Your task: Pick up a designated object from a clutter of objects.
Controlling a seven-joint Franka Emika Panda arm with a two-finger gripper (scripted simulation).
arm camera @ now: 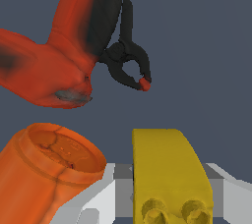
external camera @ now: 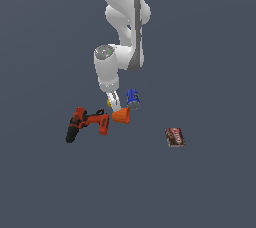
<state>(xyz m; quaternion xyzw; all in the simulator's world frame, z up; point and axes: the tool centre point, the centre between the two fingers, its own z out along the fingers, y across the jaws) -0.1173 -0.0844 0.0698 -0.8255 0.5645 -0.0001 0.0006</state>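
Note:
The designated object (arm camera: 167, 169), a small yellow blocky piece with two studs, lies between my gripper's (arm camera: 170, 193) fingers, and the grey inner faces meet it on both sides. In the exterior view it shows as a yellow speck (external camera: 108, 103) beside the lowered gripper (external camera: 115, 106). The orange cup (arm camera: 47, 174) lies on its side against the left finger (arm camera: 93, 198); it shows just below the gripper (external camera: 121, 116) in the exterior view. The rest of the clutter is the red-and-black drill (external camera: 87, 123), the black clamp, the blue can (external camera: 132, 99) and the dark red flat box (external camera: 175, 137).
In the wrist view the drill's body (arm camera: 64, 56) and the black clamp fill the area just beyond the cup and the yellow piece. The can stands close to the gripper on the exterior view's right. The flat box lies well apart on that same side.

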